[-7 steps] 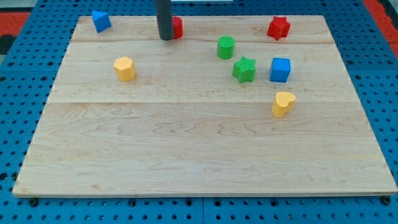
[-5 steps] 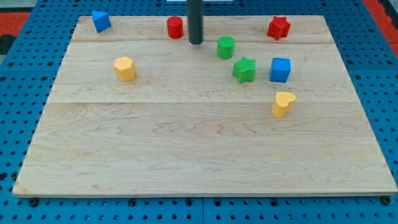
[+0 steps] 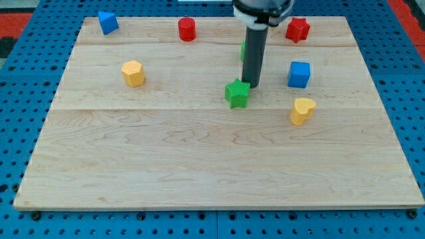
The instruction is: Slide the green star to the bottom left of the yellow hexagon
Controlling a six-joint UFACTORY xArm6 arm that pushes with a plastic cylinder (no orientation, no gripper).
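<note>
Surface [image 3: 199, 166]: a pale wooden board on a blue pegboard [image 3: 13, 133]. All four edges are seen.

Blocks, from the view's left to right:
- Blue block [image 3: 107, 22], near the top-left corner, close to the top edge.
- Yellow hexagon [image 3: 133, 73], left part of the board, well apart from everything else.
- Red cylinder [image 3: 187, 28], near the top edge.
- Green star [image 3: 237, 93], a little right of centre, well right of the hexagon and slightly lower.
- Green block [image 3: 244, 48], mostly hidden behind the rod; its shape cannot be told.
- Red star [image 3: 298, 29], near the top edge on the right.
- Blue cube [image 3: 299, 74], right of the rod.
- Yellow heart [image 3: 303, 110], below the cube.

Tip [image 3: 252, 84]: placed at the green star's upper right, touching or just beside it; contact cannot be confirmed. No pincer is fitted; the arm ends in a plain dark rod, so no open or closed state applies.

Open room: the whole lower half of the board carries no blocks. The stretch between star and hexagon is unobstructed, as is the area at the hexagon's lower left up to the left edge.

Count: 2 blue, 2 yellow, 2 red, 2 green; 8 blocks in total.

Writing: no legible writing is seen on the blocks or the board.
</note>
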